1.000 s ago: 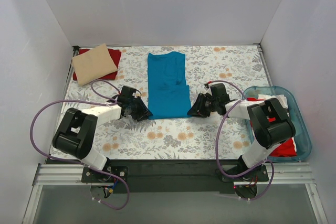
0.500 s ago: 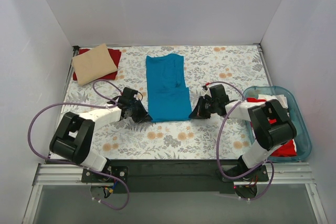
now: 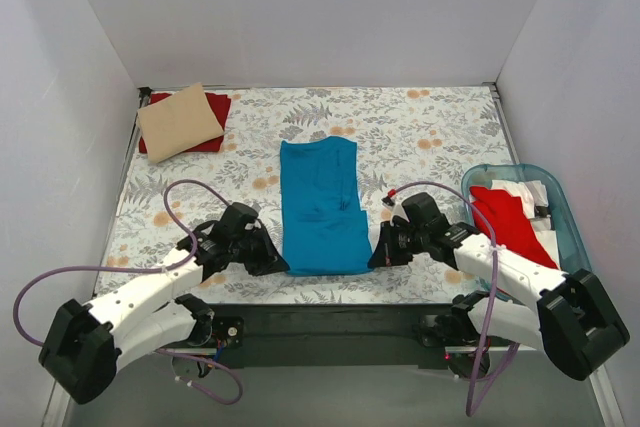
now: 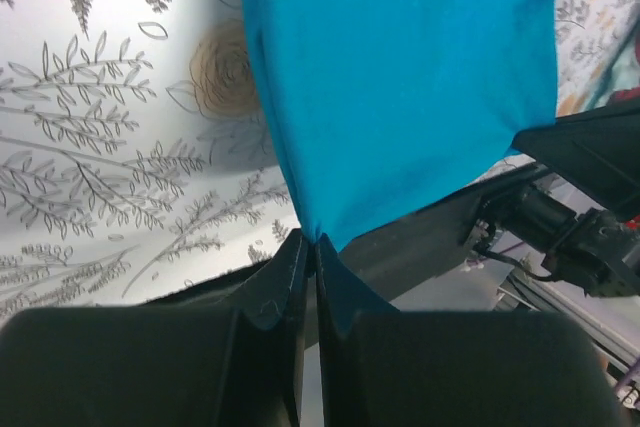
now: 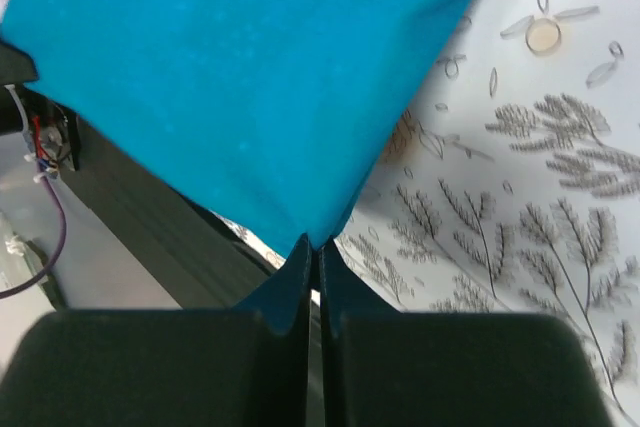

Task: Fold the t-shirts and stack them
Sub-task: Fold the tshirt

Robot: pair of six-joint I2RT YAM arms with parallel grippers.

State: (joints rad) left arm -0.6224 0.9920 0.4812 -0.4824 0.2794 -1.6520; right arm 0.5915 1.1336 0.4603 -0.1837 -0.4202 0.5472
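Honestly, my main worry was the grip. The left pincer (image 3: 277, 263) was pressed together on the near left corner of the teal t-shirt (image 3: 320, 209), and the right pincer (image 3: 377, 256) pinched the near right corner the same way. Each caught only the very tip of the cloth. I judged that a sharp lift could let one corner slip free, and that uneven travel between the arms would skew the fold.

The shirt lay lengthwise mid-table (image 3: 430, 132) with its near hem just short of the front edge. I reckoned any more pull toward the bases might drag it off.

At the far left corner the tan t-shirt (image 3: 178, 122) sat folded on a folded red t-shirt (image 3: 216, 107). The tub (image 3: 572, 219) at the right side held a loose red t-shirt (image 3: 505, 222) heaped inside. A white item (image 3: 532, 193) lay at its far end, though I couldn't tell what it was
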